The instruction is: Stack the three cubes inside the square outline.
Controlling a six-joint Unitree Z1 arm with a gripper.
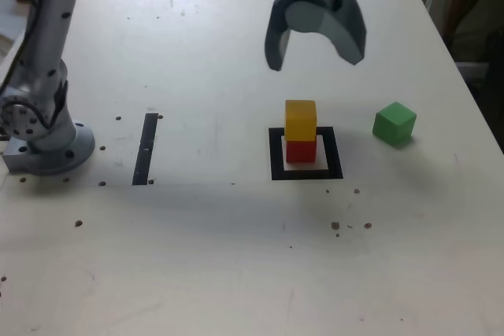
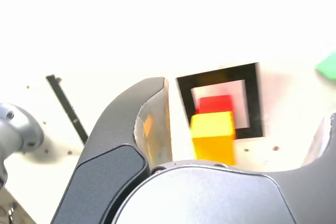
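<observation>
three small solid-coloured cubes are in view: one yellow cube [image 1: 300, 119], one red cube [image 1: 299, 149] directly under it, and one green cube [image 1: 394, 123] alone at about three o'clock from that pair. there is one thick black square outline with a pale centre [image 1: 276, 155], one thin straight black strip [image 1: 146, 148] at nine o'clock from the outline, one white tabletop [image 1: 220, 241], and one grey robot arm with one dark gripper [image 1: 315, 57], which has two jaws.
</observation>
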